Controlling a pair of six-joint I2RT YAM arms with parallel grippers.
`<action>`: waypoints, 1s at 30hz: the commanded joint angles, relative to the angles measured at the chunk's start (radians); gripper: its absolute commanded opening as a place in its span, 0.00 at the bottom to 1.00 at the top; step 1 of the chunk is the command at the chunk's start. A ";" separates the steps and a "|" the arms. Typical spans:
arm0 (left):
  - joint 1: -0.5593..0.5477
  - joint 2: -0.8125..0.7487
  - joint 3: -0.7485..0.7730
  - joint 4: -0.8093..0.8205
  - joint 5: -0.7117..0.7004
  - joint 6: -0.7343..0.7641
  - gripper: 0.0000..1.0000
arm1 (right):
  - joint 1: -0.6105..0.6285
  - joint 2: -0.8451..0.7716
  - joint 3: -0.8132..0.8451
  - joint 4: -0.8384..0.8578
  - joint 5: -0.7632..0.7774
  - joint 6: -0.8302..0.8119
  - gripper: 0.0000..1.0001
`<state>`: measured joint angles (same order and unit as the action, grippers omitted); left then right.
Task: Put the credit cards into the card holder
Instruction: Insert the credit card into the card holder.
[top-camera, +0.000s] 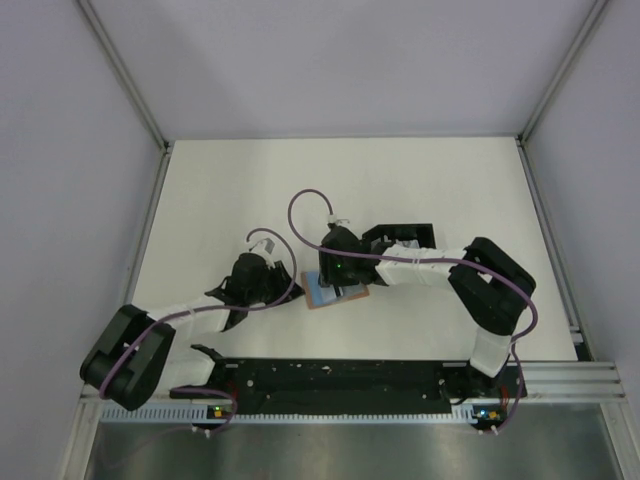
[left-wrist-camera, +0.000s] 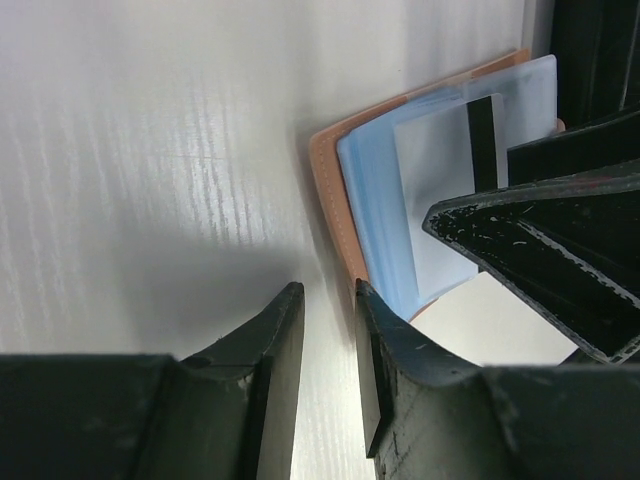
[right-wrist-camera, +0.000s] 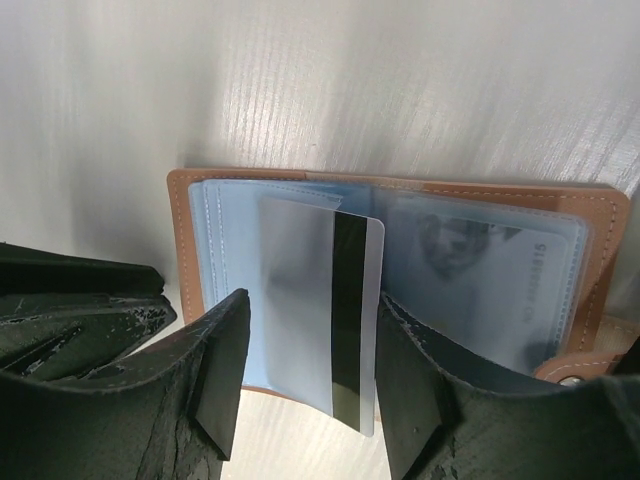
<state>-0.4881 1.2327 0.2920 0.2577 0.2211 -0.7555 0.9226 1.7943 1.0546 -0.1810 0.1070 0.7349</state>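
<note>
The top external camera looks steeply down from above and behind the arm bases, far enough off to take in the whole white table (top-camera: 400, 180). Each wrist camera sits close over the table, looking past its own fingers (left-wrist-camera: 270, 370) (right-wrist-camera: 215, 380). All three views share the open card holder (top-camera: 335, 296) (left-wrist-camera: 326, 170) (right-wrist-camera: 181, 230), and the wrist views seemingly share one striped card (left-wrist-camera: 432, 170) (right-wrist-camera: 300, 300).

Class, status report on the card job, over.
Left gripper barely open, at card holder edge. Right gripper straddles striped card, half in sleeve. No obstruction seen.
</note>
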 joint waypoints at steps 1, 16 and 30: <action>-0.006 0.040 -0.007 0.052 0.056 -0.008 0.33 | 0.004 -0.033 0.008 -0.031 -0.009 -0.023 0.51; -0.006 0.171 -0.020 0.222 0.141 -0.051 0.10 | 0.004 -0.007 -0.022 0.021 -0.066 0.003 0.51; -0.006 0.131 0.006 0.092 0.075 0.016 0.00 | -0.036 -0.121 -0.056 -0.021 0.011 -0.023 0.58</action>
<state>-0.4900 1.3727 0.2920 0.4271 0.3275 -0.7891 0.9051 1.7447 1.0054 -0.1699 0.0742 0.7330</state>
